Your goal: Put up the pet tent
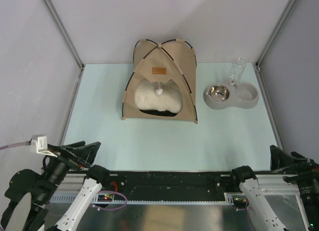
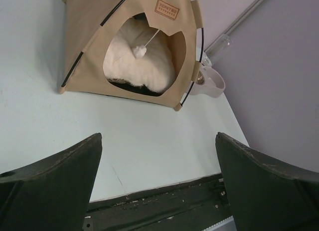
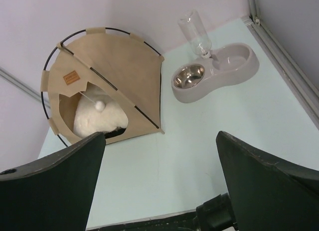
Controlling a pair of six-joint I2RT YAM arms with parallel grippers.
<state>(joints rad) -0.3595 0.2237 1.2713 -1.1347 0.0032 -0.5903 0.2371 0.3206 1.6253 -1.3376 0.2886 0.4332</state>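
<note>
Upright at the far middle of the pale blue table (image 1: 149,146) stands the tan fabric pet tent with black trim (image 1: 159,81), while the left gripper (image 2: 158,141) and right gripper (image 3: 160,138) gape wide, empty.

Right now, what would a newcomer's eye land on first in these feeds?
The tan pet tent stands pitched at the far middle of the table, a white cushion filling its doorway behind a dangling pompom. Right of it sits a grey double bowl with a clear bottle. The left hand and right hand hang open at the near edge.
</note>
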